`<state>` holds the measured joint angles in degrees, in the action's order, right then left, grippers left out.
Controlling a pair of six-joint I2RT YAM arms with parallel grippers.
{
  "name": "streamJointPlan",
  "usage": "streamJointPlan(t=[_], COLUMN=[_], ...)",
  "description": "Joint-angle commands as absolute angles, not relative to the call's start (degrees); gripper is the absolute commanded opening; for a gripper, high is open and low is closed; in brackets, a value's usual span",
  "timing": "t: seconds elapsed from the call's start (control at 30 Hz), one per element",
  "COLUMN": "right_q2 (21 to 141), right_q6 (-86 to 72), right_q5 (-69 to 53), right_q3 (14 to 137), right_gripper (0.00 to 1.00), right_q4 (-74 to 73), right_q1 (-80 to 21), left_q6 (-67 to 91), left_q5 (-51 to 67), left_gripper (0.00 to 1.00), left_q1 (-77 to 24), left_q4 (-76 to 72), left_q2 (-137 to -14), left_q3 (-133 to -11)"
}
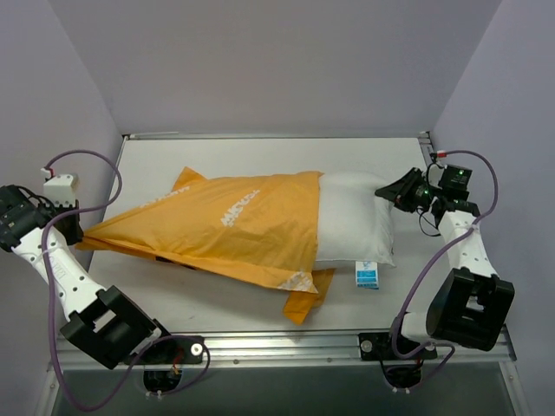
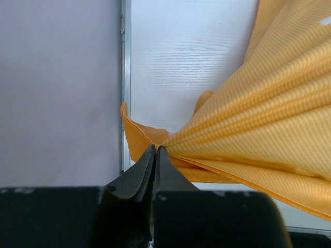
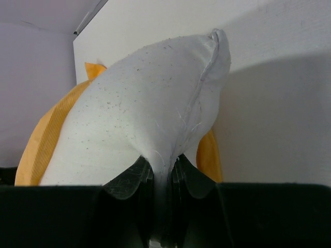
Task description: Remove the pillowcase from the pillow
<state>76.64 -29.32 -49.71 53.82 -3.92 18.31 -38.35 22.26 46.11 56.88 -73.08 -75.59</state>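
The orange-yellow pillowcase (image 1: 217, 225) lies stretched across the table with white text on its upper side, covering the left part of the white pillow (image 1: 355, 227). The pillow's right end sticks out bare, with its blue-and-white tag (image 1: 367, 276) at the near edge. My left gripper (image 1: 82, 232) is shut on the pillowcase's left corner (image 2: 155, 139), and the fabric fans out taut from it. At the right, my right gripper (image 1: 388, 192) is shut on the pillow's far right corner (image 3: 165, 165), pinching white fabric between its fingers.
A metal rail (image 2: 124, 77) marks the table's left edge beside the lilac wall. Lilac walls close in the left, back and right sides. Part of the pillowcase opening (image 1: 305, 299) hangs toward the near edge of the white table (image 1: 260, 156).
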Motion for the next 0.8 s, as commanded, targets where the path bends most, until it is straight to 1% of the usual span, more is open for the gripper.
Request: streamJointPlan(t=[0.0,0.07,0.13,0.17,0.2,0.23,0.27,0.3,0.33,0.37,0.43,0.47,0.53,0.57,0.63,0.67,0.77], right_q2=[73.7,73.7,73.7,73.6,73.4,73.1,73.0,72.9,72.6,72.4,72.1,71.7,71.5,71.6,71.6,71.7,71.5], right_q6=[-26.8,-27.2,-27.4,-27.7,-28.3,-29.9,-30.6,-31.1,-31.4,-31.9,-33.0,-33.5,-34.6,-34.7,-35.0,-35.0,-34.7], right_q5=[-36.7,-36.7,-36.4,-36.6,-36.9,-37.2,-37.0,-36.6,-35.9,-34.3,-33.1,-33.0,-32.4,-32.3,-32.2,-32.1,-32.0], right_q3=[55.2,54.3,53.6,53.4,53.2,52.6,52.2,51.9,51.8,51.6,50.8,49.8,49.3,49.2,49.0,48.9,48.8], right_gripper=[0.00,0.00,0.00,0.00,0.00,0.00,0.00,0.00,0.00,0.00,0.00,0.00,0.00,0.00,0.00,0.00,0.00], right_q4=[6.5,7.0,6.9,7.4,8.0,8.6,9.9,10.3,10.2,10.1,10.8,12.0,12.3,12.3,12.7,12.6,12.3], right_q1=[19.5,17.8,16.4,16.0,15.4,13.5,12.1,10.4,9.0,6.4,5.1,4.9,4.8,4.8,4.7,4.7,4.6], left_q6=[-40.6,-39.8,-39.2,-39.2,-39.2,-39.0,-38.5,-37.7,-35.6,-34.2,-31.8,-30.1,-26.7,-25.8,-25.1,-25.7,-28.1], left_q5=[9.3,10.1,9.1,10.1,12.1,16.7,18.4,19.3,21.1,22.1,24.9,26.3,25.7,24.6,20.9,17.1,10.5], left_gripper=[0.02,0.02,0.03,0.19,0.33,0.51,0.65,0.97,0.94,0.94,0.94,0.94,0.94,0.94,0.94,0.94,0.94], left_q1=[47.5,46.1,41.7,39.9,38.2,33.5,30.5,27.1,20.0,16.6,10.6,4.5,-3.0,-10.1,-17.5,-22.1,-24.6], left_q4=[39.9,41.0,41.9,43.1,46.8,48.9,53.1,54.9,56.1,57.4,58.2,58.4,58.6,58.4,57.7,56.7,54.1], left_q2=[-73.0,-73.8,-73.6,-73.0,-72.6,-71.3,-70.7,-70.1,-69.1,-68.6,-67.8,-67.3,-67.7,-67.9,-68.9,-69.3,-71.5], left_q3=[-79.4,-78.8,-78.0,-78.0,-78.0,-78.6,-78.9,-79.3,-80.5,-81.0,-82.5,-84.4,-85.7,-85.5,-83.5,-82.0,-76.2])
